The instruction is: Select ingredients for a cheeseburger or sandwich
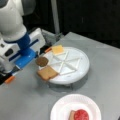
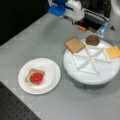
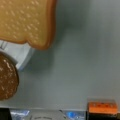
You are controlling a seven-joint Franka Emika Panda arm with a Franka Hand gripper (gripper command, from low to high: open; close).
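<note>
The sandwich (image 2: 35, 77) is a stack on a white paper plate (image 2: 51, 75) in both front views: brown toast, a green lettuce edge, a red tomato disc (image 1: 81, 115) on top. My gripper (image 1: 28, 64) hangs well above the table beside the divided white tray (image 1: 82, 65), at its left in a front view and at the top of a front view (image 2: 92, 26). It is open and holds nothing. In the wrist view an orange object (image 3: 102, 107) shows at the bottom right, at the table's edge, with a toast slice (image 3: 25, 20) and a brown patty (image 3: 6, 77) ahead.
The tray holds a toast slice (image 2: 74, 45) overhanging its rim, a brown patty (image 2: 92, 40) and a yellow cheese square (image 2: 113, 51); its other sections are bare. A metal post (image 1: 55, 17) stands behind the grey table (image 1: 105, 50).
</note>
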